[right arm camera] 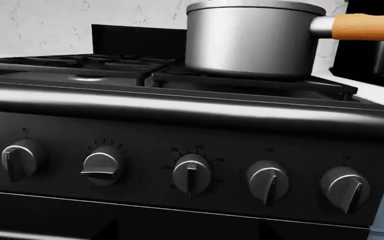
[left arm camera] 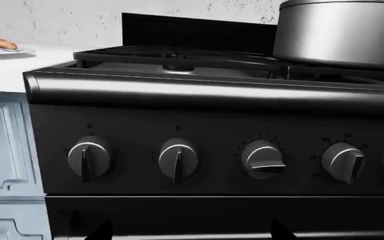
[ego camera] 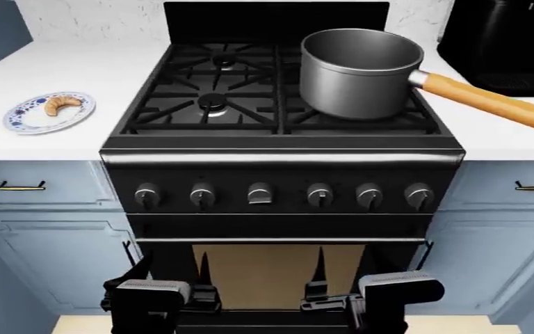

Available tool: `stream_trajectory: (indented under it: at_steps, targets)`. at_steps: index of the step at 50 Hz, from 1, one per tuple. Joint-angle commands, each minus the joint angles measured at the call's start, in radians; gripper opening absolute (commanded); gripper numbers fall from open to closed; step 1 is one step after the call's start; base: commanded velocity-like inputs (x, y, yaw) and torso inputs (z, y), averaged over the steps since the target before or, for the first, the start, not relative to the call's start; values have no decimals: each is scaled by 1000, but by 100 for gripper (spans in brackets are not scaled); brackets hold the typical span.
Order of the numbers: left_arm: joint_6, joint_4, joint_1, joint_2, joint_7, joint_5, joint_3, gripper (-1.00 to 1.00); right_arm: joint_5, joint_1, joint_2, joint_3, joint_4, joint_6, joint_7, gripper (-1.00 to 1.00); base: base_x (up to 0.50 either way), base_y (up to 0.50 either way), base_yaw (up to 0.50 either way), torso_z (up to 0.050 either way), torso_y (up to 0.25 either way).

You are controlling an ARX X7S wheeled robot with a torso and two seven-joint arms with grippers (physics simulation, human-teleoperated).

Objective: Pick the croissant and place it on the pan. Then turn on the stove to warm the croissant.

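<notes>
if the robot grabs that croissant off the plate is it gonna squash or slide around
The croissant looks small and thin, so it is probably light and may crush under a hard squeeze. Its curved, tapered shape offers little flat surface, so it might twist between the fingers. It lies loose on a smooth plate, so a nudge would likely slide it rather than roll it.

The pan [ego camera: 360,73] is set on the stove [ego camera: 281,149], at its right front. The croissant [ego camera: 60,104] is laid on a plate [ego camera: 28,120], left of the stove.

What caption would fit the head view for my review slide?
Croissant on the plate left of the stove; empty pan on a right-hand grate; both grippers low before the oven door.
</notes>
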Motion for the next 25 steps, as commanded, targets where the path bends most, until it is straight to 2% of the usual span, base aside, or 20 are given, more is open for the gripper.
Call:
stream_trajectory:
  at_steps: [1,14,25]
  targets:
    - [5,2,1,-12,-4,-16,10,100,1,0,8,-23,-22,20,13,100,0,500,0,50,0]
    - [14,-12,-4,-13,-25,-29,9,100,3,5,19,-39,-19,10,26,100,0,500,0,50,0]
    - [3,-33,-10,-16,-47,-23,23,100,12,3,29,-48,-11,-7,31,100,0,500,0,2,0]
